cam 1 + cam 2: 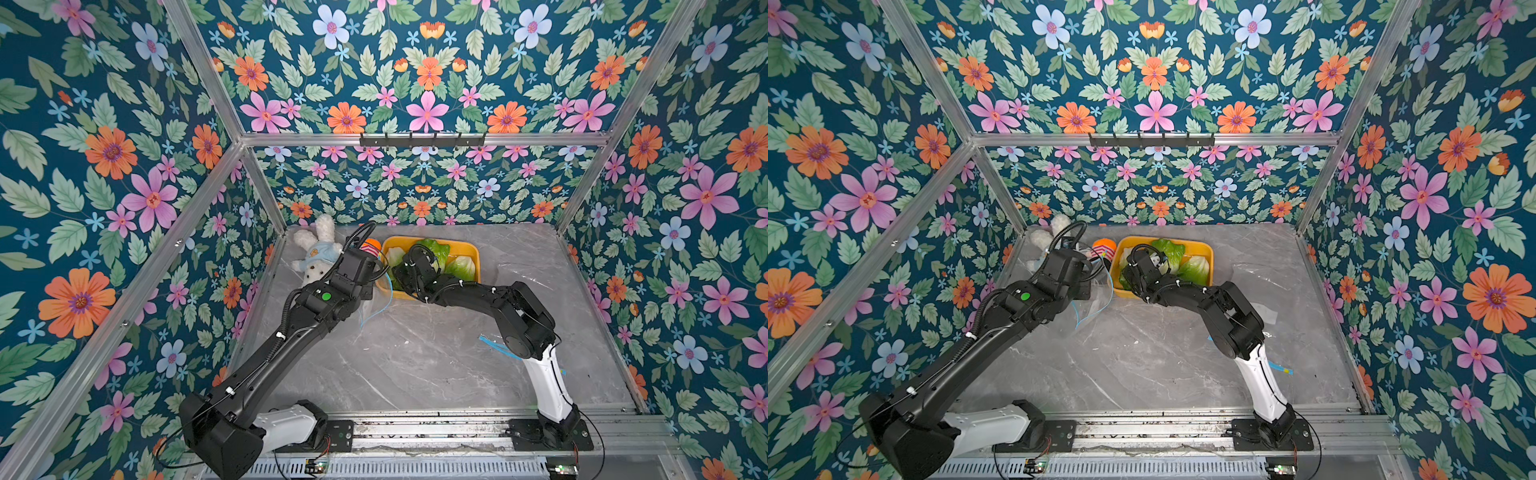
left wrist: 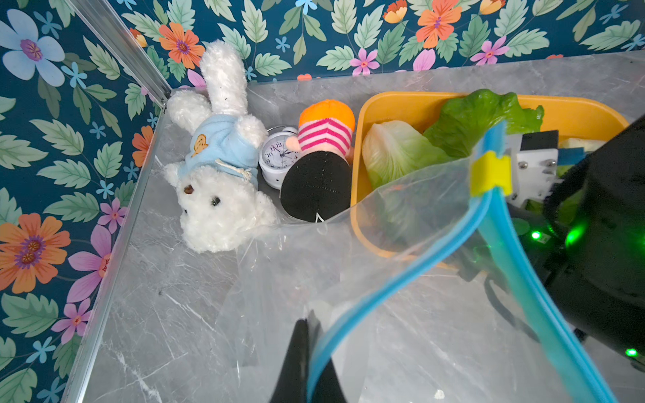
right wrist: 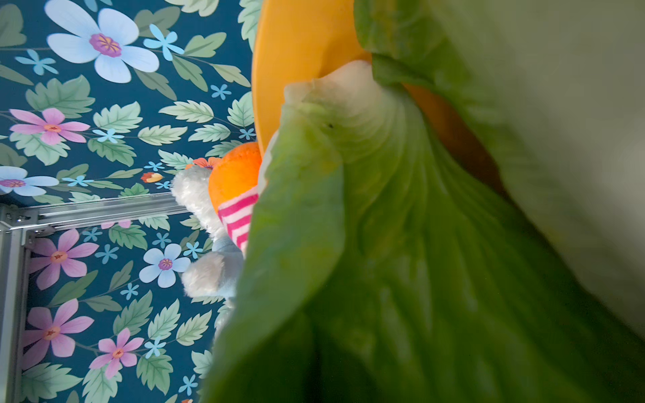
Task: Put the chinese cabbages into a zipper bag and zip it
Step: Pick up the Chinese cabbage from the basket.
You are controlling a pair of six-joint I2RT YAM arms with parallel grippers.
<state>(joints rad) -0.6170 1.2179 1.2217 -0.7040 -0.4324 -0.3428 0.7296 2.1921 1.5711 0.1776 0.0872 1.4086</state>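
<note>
1. Far-left corner of the tabletop: plush rabbit [image 2: 216, 195], alarm clock [image 2: 277, 158] and striped doll [image 2: 324, 139], bunched together. Not part of my job, so I leave them.
2. Just right of them is the zipper bag [image 2: 349, 279], mouth gaping toward the tray. The left fingers [image 2: 295, 361] are pressed together on its rim, right at the blue zip strip. The yellow slider [image 2: 490, 174] sits at the strip's far end. The film looks thin and floppy; I expect the mouth to sag if that pinch drops.
3. Far edge, about mid-width: yellow tray [image 1: 473, 249] with all three chinese cabbages [image 1: 460, 266] inside. None is in the bag yet.
4. The right arm [image 1: 469, 291] reaches into the tray's left end. The right fingers are hidden under the wrist in both top views, and the right wrist view is mostly leaf. I cannot tell if they are spread or pinching.
5. Handling, my read: light, glossy, probably slippery. The crinkly leaf end likely gives and the pale base looks firmer. I'd grip across the middle of the oval, toward the base, never the leaf fringe.
6. Toward the right edge: a second clear bag [image 1: 1258, 272], lying flat.
</note>
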